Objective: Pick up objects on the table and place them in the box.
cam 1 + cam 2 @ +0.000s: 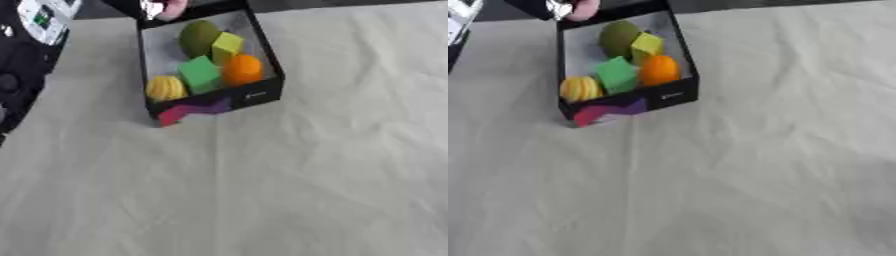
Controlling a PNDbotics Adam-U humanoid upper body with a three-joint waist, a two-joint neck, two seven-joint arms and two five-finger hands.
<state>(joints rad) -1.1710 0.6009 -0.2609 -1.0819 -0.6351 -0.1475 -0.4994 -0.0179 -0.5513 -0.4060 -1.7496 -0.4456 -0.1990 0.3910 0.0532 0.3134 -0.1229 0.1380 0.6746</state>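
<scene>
A black box with a pink and purple mark on its front wall stands at the upper left of the table. Inside it lie a dark green rounded fruit, a yellow-green block, an orange, a green block and a yellow ribbed fruit. A black part of my left arm, with a white piece on it, shows at the left edge, apart from the box. My right hand shows in neither view.
A pale wrinkled cloth covers the table in front of and to the right of the box. My left hand, holding a pink fruit, is at the box's far rim. The table's far edge runs along the top.
</scene>
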